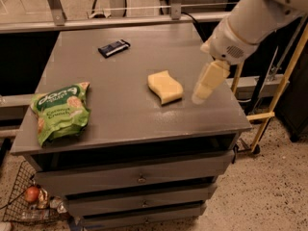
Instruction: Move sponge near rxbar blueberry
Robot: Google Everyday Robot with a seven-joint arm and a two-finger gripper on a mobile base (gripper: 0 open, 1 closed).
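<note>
Gripper (199,96) hangs tip-down just right of the sponge (165,86), holding nothing, how far open I can't tell, probably staged for a grasp; rxbar blueberry (114,47) lies well apart, near the back of the cabinet top (120,124).

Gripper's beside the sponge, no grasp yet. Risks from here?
1. The gripper sits to the right of the sponge in the view, not over it; closing in from there may shove it instead of gripping it.
2. The sponge lies skewed to the edges of the table, so a square grasp may catch only a corner.
3. The rxbar blueberry is small; a low carry toward it may knock it.
</note>
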